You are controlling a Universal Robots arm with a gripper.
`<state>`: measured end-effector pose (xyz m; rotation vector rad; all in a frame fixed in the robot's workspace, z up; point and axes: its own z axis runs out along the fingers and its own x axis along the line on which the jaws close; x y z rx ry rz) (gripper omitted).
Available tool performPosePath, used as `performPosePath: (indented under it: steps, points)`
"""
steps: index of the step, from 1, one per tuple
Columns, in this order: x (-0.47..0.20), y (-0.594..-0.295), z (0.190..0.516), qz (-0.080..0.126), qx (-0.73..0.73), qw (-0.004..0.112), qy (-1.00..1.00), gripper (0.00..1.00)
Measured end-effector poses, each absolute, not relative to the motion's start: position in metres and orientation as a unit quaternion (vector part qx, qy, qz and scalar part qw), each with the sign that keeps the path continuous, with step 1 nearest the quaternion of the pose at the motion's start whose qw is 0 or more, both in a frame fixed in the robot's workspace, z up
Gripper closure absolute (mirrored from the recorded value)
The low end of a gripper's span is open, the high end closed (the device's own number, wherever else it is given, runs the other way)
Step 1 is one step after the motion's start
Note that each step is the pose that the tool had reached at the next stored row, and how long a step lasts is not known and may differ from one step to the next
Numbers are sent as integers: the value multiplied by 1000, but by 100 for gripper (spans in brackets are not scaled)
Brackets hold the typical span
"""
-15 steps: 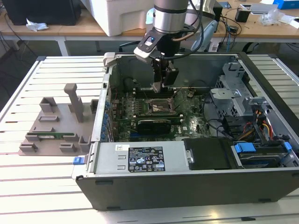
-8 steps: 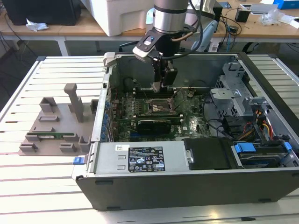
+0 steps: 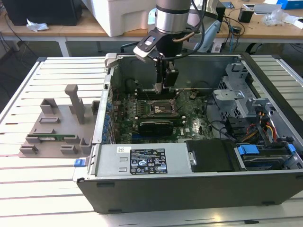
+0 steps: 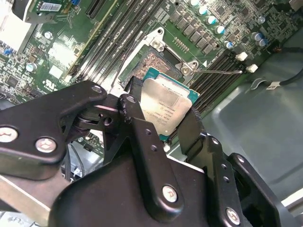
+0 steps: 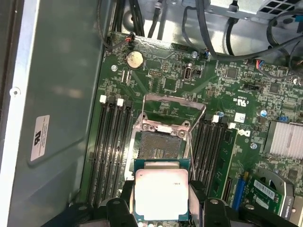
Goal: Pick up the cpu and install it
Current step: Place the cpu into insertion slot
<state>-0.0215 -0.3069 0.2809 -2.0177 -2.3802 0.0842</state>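
cpu (image 5: 160,191) clamped in tool (image 4: 163,113), near socket (image 5: 158,144) (side edges hidden)

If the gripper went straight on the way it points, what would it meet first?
Probably the open socket on the motherboard, just below the cpu the gripper holds, though depth is unclear.

An open computer case (image 3: 189,191) lies on its side on a white slatted counter (image 3: 42,184). A robot arm (image 3: 171,19) reaches down from above into the case. Its hand (image 3: 164,84) hangs just above the square black-framed socket (image 3: 158,108) on the green motherboard (image 3: 189,124), with the cpu (image 3: 158,87) a small pale sliver at the hand's tip. A grey plastic holder (image 3: 71,106) with upright posts sits on the counter just beside the case, on the exterior view's left.
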Motion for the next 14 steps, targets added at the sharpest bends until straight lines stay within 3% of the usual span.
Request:
performPosePath:
  steps: [14]
  points:
    - [-22, -307, 281, 27, -678, 11, -735, 46]
